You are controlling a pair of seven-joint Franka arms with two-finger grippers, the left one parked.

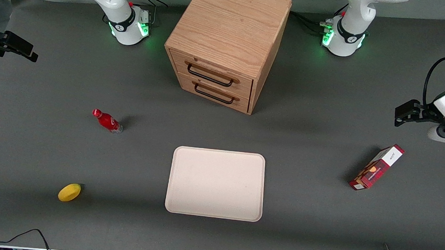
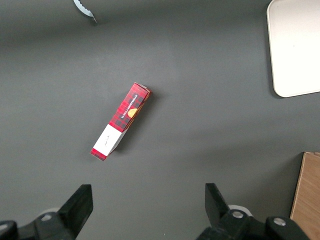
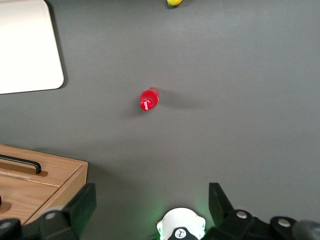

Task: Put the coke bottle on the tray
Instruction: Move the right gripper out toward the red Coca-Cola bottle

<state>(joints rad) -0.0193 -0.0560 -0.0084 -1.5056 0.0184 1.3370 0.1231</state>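
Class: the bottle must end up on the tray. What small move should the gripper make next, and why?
Probably lower the open gripper toward the coke bottle: it stands upright on the table, ungrasped, apart from the tray, and the gripper hangs high above it.

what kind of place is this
Probably a robotics lab bench: a gray table set with a coke bottle, a tray and a small wooden drawer cabinet. The right arm's gripper hangs open above the table.
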